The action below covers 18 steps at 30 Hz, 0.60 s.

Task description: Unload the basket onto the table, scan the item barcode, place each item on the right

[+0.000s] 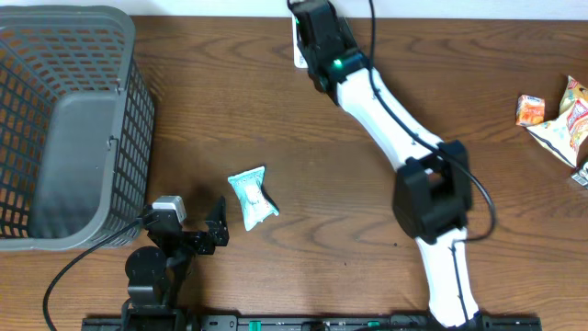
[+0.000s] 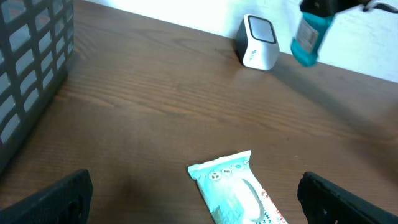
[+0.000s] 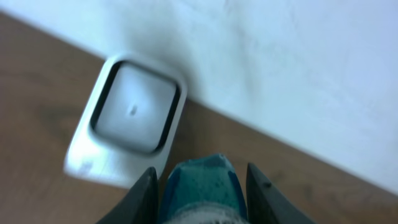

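Note:
My right gripper (image 3: 200, 194) is shut on a teal packet (image 3: 202, 183), the item, whose end sticks out between the two fingers (image 3: 147, 194). It hangs just in front of the white barcode scanner (image 3: 134, 115), which stands at the table's far edge against the wall. The left wrist view shows the same teal packet (image 2: 309, 38) in the air to the right of the scanner (image 2: 258, 40). From overhead the right gripper (image 1: 317, 41) covers the item, and only a bit of the scanner (image 1: 299, 51) shows. My left gripper (image 1: 195, 223) stays low and open, holding nothing.
A pale blue packet (image 1: 252, 197) lies on the table just ahead of the left gripper. A grey mesh basket (image 1: 64, 119) fills the left side. Several snack packets (image 1: 560, 115) lie at the right edge.

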### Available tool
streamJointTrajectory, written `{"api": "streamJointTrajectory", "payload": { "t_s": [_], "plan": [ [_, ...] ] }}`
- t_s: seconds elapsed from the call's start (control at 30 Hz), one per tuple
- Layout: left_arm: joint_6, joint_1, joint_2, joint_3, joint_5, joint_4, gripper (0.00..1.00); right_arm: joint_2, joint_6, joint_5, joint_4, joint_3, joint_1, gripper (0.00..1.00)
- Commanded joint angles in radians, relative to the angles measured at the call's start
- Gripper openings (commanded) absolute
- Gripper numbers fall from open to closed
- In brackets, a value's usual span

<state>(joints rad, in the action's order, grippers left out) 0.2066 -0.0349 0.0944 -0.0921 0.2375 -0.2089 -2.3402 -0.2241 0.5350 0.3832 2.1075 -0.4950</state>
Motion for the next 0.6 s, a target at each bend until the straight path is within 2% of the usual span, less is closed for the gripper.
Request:
{"api": "streamJointTrajectory", "payload": {
  "t_s": [0.0,0.2,0.33,0.57],
  "plan": [
    [-0.002,-0.004,-0.005,0.019,0.005,-0.018,0.98,-0.100,-0.114,0.142,-0.011,0.172,-0.012,0.04],
    [-0.003,-0.004,-0.005,0.019,0.005,-0.018,0.98,-0.262,-0.239,0.211,-0.124,0.347,-0.026,0.04],
    [-0.003,-0.004,-0.005,0.019,0.005,-0.018,0.98,-0.307,-0.326,0.221,-0.243,0.358,-0.054,0.06],
    [-0.002,-0.004,-0.005,0.019,0.005,-0.018,0.98,-0.326,-0.381,0.304,-0.289,0.358,-0.072,0.05]
  ]
}}
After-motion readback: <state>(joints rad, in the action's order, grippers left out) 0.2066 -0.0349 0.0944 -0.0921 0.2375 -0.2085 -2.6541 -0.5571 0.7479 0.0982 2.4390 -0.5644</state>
